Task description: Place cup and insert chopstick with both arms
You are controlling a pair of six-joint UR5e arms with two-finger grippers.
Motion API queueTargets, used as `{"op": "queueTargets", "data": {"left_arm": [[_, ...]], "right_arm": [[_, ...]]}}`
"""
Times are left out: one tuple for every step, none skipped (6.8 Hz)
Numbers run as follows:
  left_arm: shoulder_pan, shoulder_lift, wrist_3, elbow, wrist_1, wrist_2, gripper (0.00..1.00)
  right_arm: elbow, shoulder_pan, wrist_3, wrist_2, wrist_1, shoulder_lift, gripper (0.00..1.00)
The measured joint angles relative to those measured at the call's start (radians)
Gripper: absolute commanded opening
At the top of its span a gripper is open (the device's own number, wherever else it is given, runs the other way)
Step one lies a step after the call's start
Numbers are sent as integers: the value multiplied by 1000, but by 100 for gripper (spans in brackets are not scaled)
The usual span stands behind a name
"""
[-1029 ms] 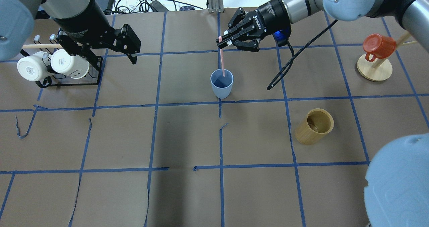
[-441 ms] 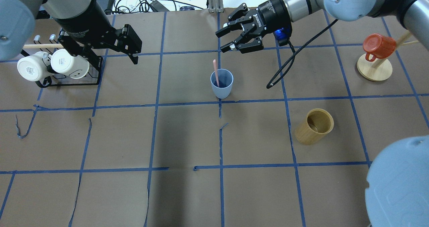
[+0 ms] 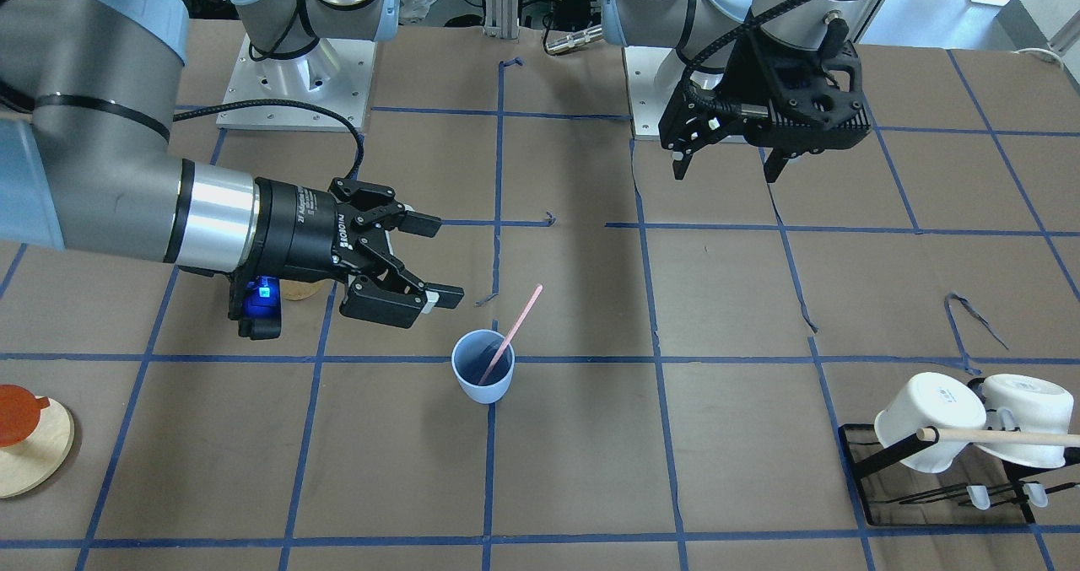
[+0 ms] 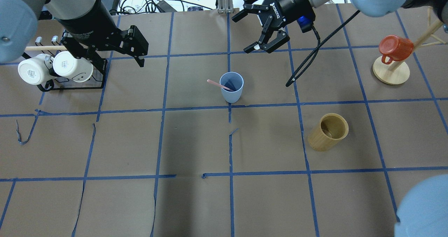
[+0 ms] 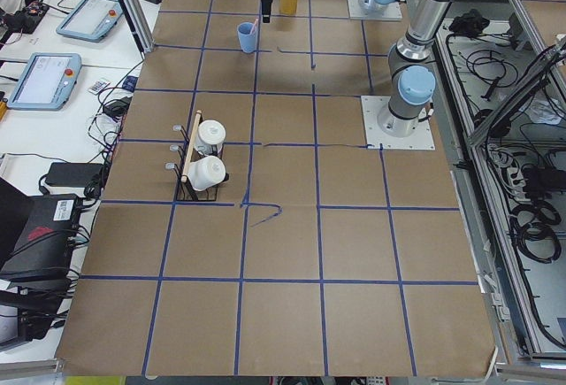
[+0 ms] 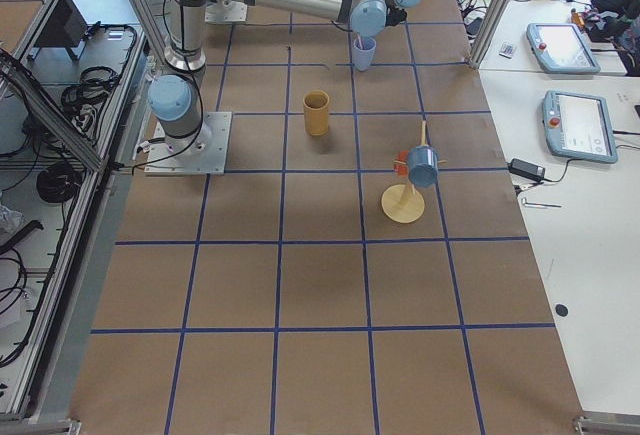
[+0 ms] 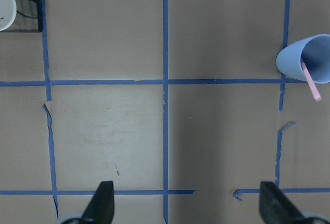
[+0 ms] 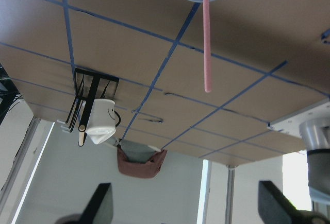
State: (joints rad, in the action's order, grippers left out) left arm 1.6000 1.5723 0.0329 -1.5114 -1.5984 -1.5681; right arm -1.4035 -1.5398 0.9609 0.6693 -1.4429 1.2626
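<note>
2 grippers hang above the table, both empty. The right gripper (image 4: 240, 35) has its jaws spread wide; it is raised off to the right of the cup (image 4: 231, 90) and touches neither the cup nor the chopstick (image 4: 217, 84). The blue cup stands upright near the table's middle, just beside a crossing of tape lines. The pink chopstick has its lower end inside the cup and leans on the rim, its upper end tilted out toward the robot's left. The left gripper (image 3: 726, 168) is also wide apart, near the rack (image 4: 98, 84) with 2 white mugs (image 4: 71, 67) and well apart from the cup. 1 wooden cup (image 4: 328, 131) stands at right. 1 red mug (image 4: 395, 48) hangs on a stand (image 4: 391, 74).
</note>
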Motion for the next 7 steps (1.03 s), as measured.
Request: {"op": "queueTargets", "data": {"left_arm": [[-1,5,0,4,0,-2,100],[-2,11,1,10,0,-6,100],[-2,11,3,10,0,-8,100],[-2,11,3,9,0,-6,100],[-2,14,2,13,4,-1,100],[-3,17,1,15,13,2,100],[-3,18,0,15,21,2,100]], "right_arm": [[8,-3,-58,120,-10,29,100],[12,-7,-163,244,-10,54,100],[11,-11,-303,372,-1,78,100],[7,-15,-456,481,16,114,100],[3,-17,-609,627,35,161,100],[1,-17,-731,802,38,186,100],[2,-16,-816,945,32,196,100]]}}
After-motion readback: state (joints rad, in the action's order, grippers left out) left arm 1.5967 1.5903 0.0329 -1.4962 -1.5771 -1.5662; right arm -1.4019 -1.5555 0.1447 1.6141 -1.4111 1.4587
